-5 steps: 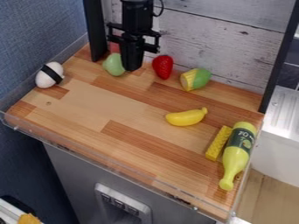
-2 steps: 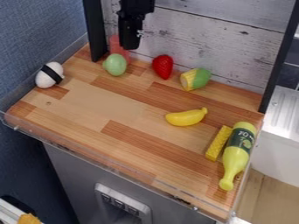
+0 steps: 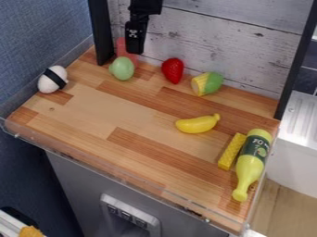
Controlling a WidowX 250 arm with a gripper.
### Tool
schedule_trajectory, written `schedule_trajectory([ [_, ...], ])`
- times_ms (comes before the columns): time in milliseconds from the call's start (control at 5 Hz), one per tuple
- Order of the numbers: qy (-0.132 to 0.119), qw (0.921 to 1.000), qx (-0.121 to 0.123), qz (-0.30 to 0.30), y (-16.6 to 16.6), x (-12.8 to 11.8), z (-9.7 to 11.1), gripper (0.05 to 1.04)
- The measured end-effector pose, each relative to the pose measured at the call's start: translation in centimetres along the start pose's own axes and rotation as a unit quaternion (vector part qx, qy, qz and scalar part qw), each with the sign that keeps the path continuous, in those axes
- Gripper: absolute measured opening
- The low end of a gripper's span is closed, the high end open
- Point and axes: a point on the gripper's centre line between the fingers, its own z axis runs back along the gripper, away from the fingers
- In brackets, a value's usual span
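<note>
Green rounded toy (image 3: 122,68) rests on counter (image 3: 93,109) near strawberry (image 3: 173,70); black tool (image 3: 134,51) has risen higher than strawberry, nothing visibly carried, wide or narrow can't tell; likely free to shift.

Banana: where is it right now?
In the camera view, the yellow banana lies right of centre on the wooden counter, up and left of the yellow brick, below the corn.
</note>
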Motion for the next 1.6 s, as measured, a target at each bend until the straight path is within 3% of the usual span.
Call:
schedule_trajectory([
  [200,0.0,1.0,0.0,-0.004,0.3,-0.5,-0.1,0.995],
  [400,0.0,0.9986,-0.001,0.053,0.4,-0.6,-0.4,0.992],
  [600,-0.007,0.9889,0.001,0.149,0.9,-1.1,-1.2,0.996],
  [800,-0.013,0.972,-0.007,0.235,1.6,-2.5,-3.8,0.997],
  [1000,-0.019,0.9676,-0.001,0.252,2.0,-2.4,-4.7,0.996],
  [1200,-0.024,0.9753,0.019,0.219,2.4,-2.1,-5.1,0.995],
  [1400,-0.018,0.9904,0.02,0.135,2.1,-1.1,-7.1,0.997],
  [1600,-0.012,0.9969,0.034,0.07,2.1,-0.6,-7.4,0.93],
])
